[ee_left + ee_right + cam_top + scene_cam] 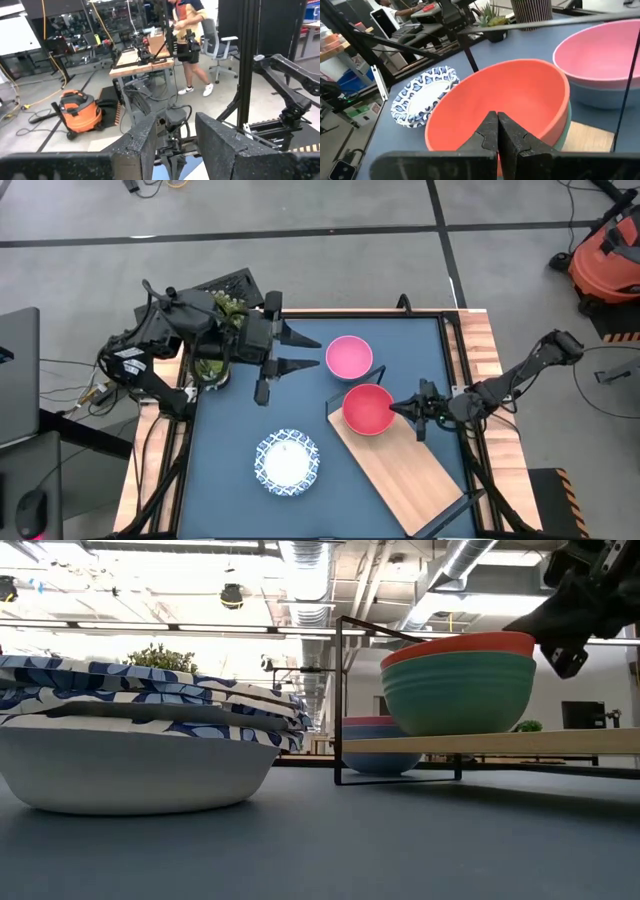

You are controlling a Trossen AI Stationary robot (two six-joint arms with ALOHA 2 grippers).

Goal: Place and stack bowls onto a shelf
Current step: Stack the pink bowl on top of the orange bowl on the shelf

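Observation:
A red bowl (368, 408) sits nested in a green bowl (460, 695) on the light-wood shelf (415, 475), near its black-wire-frame end (338, 700). My right gripper (394, 408) is shut, its tips at the red bowl's right rim. A pink bowl (349, 357) rests inside a pale blue bowl (600, 95) on the blue tabletop just beyond the shelf. A stack of blue-and-white patterned bowls (287, 460) stands near the front. My left gripper (318, 352) hovers open and level, high up left of the pink bowl, holding nothing. My right gripper comes in nearly level from the table's right. Its shut fingertips (491, 125) stand at the red bowl's near rim (470, 142), on the bowl's right side. I cannot tell whether they touch it.
A potted green plant (212, 365) and a black rack (228, 283) sit at the far left beside my left arm. The shelf's bare wood (420, 480) stretches toward the near right corner. A person (187, 30) stands in the room beyond the table.

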